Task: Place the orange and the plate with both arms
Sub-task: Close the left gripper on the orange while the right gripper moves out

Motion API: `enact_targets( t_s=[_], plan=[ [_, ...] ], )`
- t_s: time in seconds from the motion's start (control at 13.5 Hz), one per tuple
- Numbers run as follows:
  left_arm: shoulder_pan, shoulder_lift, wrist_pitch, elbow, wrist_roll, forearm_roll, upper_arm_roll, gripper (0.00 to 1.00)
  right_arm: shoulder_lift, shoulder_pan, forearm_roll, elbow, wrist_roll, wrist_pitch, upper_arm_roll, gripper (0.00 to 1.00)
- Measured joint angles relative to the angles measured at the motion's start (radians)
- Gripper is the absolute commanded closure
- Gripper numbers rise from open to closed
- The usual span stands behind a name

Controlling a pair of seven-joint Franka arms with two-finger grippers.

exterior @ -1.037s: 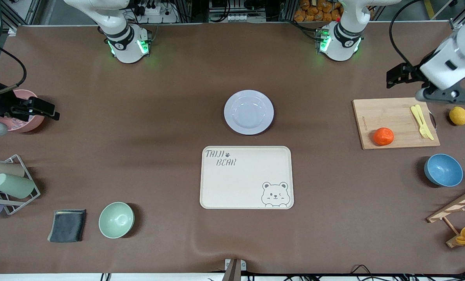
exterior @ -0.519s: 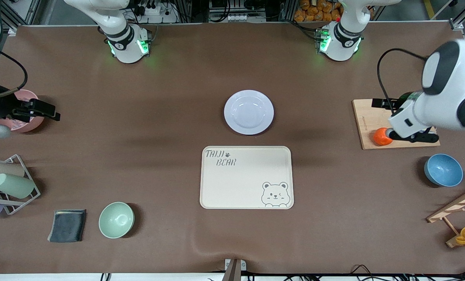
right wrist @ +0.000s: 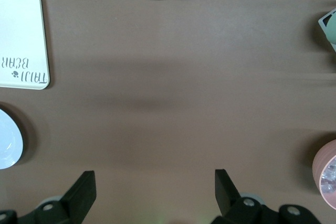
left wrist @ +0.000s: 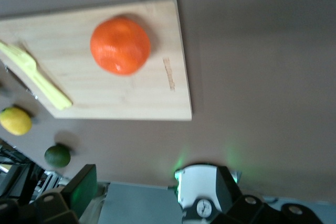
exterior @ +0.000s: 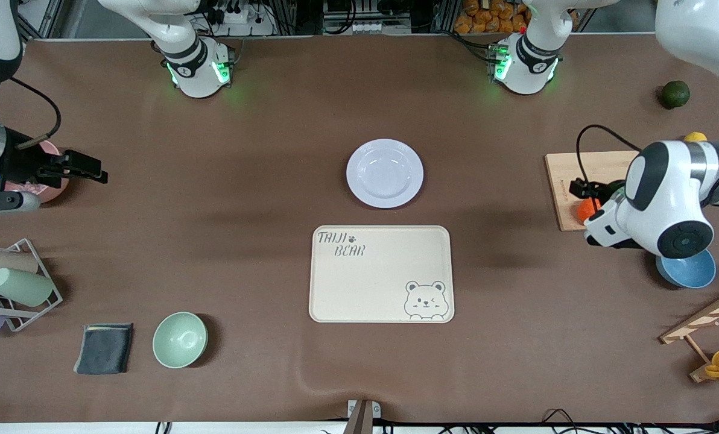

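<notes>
The orange (left wrist: 121, 44) lies on a wooden cutting board (left wrist: 136, 95) at the left arm's end of the table. In the front view the orange (exterior: 587, 208) is half hidden under the left arm's wrist (exterior: 667, 199). My left gripper (left wrist: 155, 174) hangs open over the board, near the orange, with nothing between its fingers. The pale lavender plate (exterior: 385, 173) rests bare at mid-table, farther from the front camera than the bear tray (exterior: 380, 274). My right gripper (right wrist: 153, 179) is open and holds nothing, up over bare table near the pink bowl (exterior: 49, 188).
A yellow fork (left wrist: 37, 77) lies on the board; a lemon (left wrist: 16, 120) and a dark green fruit (exterior: 675, 94) sit beside it. A blue bowl (exterior: 691, 274), wooden rack (exterior: 703, 322), green bowl (exterior: 180, 339), grey cloth (exterior: 104, 348) and cup rack (exterior: 19, 283) ring the table.
The left arm has swung from above the lemon down over the cutting board, covering part of the orange. The right arm has edged slightly toward mid-table. Both grippers stay open.
</notes>
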Motion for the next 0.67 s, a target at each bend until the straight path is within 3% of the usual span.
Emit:
enact_targets(
  t_s=[0.67],
  plan=[
    [0.159, -0.024, 0.383, -0.21, -0.05, 0.0, 0.0, 0.0, 0.02, 0.008, 0.049, -0.003, 0.026, -0.003, 0.002, 0.0]
  ],
)
